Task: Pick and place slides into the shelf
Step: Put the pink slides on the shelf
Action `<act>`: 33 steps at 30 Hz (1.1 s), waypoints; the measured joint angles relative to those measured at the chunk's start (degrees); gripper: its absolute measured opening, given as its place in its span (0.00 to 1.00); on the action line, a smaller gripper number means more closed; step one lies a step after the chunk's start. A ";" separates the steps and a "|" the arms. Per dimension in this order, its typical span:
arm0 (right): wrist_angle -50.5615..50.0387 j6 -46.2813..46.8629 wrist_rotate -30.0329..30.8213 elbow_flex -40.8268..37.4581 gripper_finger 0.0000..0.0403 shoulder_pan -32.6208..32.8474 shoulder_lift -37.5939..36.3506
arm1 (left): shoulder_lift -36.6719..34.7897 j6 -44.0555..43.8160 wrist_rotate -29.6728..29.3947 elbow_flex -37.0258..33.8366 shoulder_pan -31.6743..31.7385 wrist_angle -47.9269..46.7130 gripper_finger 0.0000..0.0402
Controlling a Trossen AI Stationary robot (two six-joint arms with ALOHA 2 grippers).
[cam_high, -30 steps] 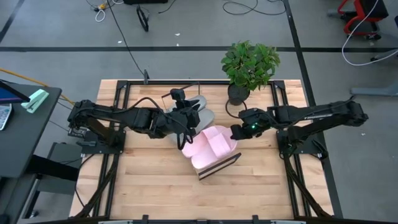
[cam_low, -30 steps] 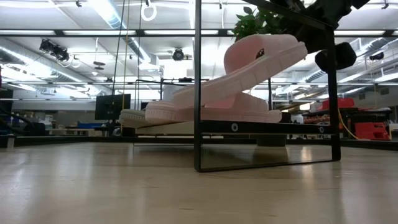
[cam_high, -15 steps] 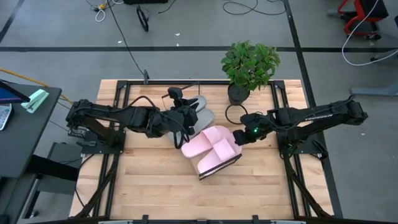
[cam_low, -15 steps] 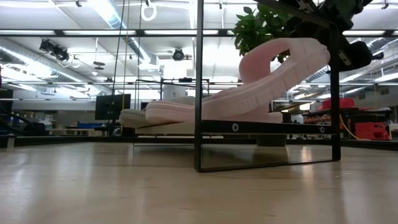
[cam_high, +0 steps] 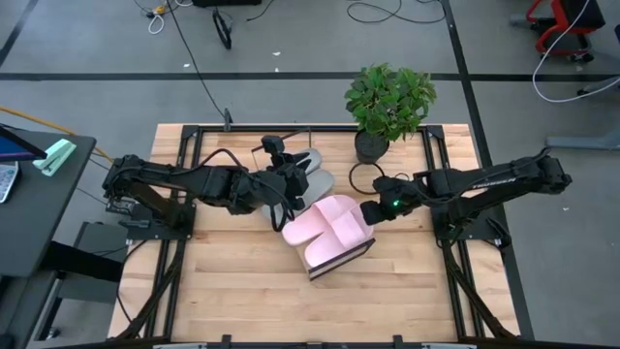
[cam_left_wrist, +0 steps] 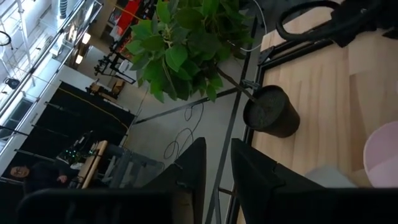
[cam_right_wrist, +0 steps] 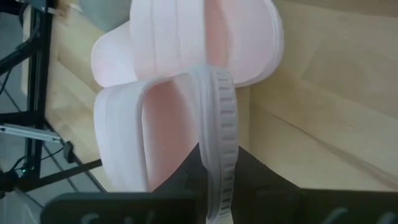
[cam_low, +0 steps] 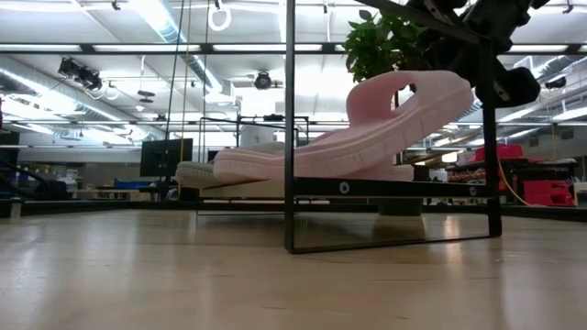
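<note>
Pinching a pink slide's (cam_high: 344, 231) edge, right gripper (cam_high: 373, 210) holds it tilted, heel on the shelf (cam_high: 341, 260) beside the other pink slide (cam_high: 308, 228). Left gripper (cam_high: 291, 178) over the grey slides (cam_high: 312, 170), fingers narrow, nothing visibly held.

The right gripper (cam_right_wrist: 214, 186) has its dark fingers (cam_right_wrist: 183, 182) pinched on the ribbed edge of a pale pink slide (cam_right_wrist: 155, 143), holding it side-on so the wide strap faces the camera. Just past it lies a second pink slide (cam_right_wrist: 199, 43), flat, touching the held one. Both sit over the light-wood shelf board (cam_right_wrist: 311, 130). A grey slide (cam_right_wrist: 106, 12) peeks in at the edge, and black frame bars (cam_right_wrist: 25, 62) run alongside.
</note>
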 joint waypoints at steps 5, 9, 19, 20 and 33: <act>1.39 0.59 1.67 -0.49 0.09 2.24 1.43 | 0.00 0.04 -0.02 0.00 0.00 0.60 0.19; 3.14 2.28 2.48 -3.07 0.09 4.01 1.82 | 0.00 -0.17 -0.01 0.00 0.00 0.78 0.18; 11.62 5.85 4.75 -11.24 0.09 6.19 1.68 | 0.00 -0.21 0.00 0.00 0.00 0.78 0.19; 12.77 6.21 4.86 -12.00 0.09 6.19 1.68 | 0.00 -0.23 0.00 0.00 0.01 0.78 0.19; 16.78 5.70 5.56 -14.64 0.13 6.19 1.66 | 0.00 -1.76 0.02 0.02 0.63 2.29 0.17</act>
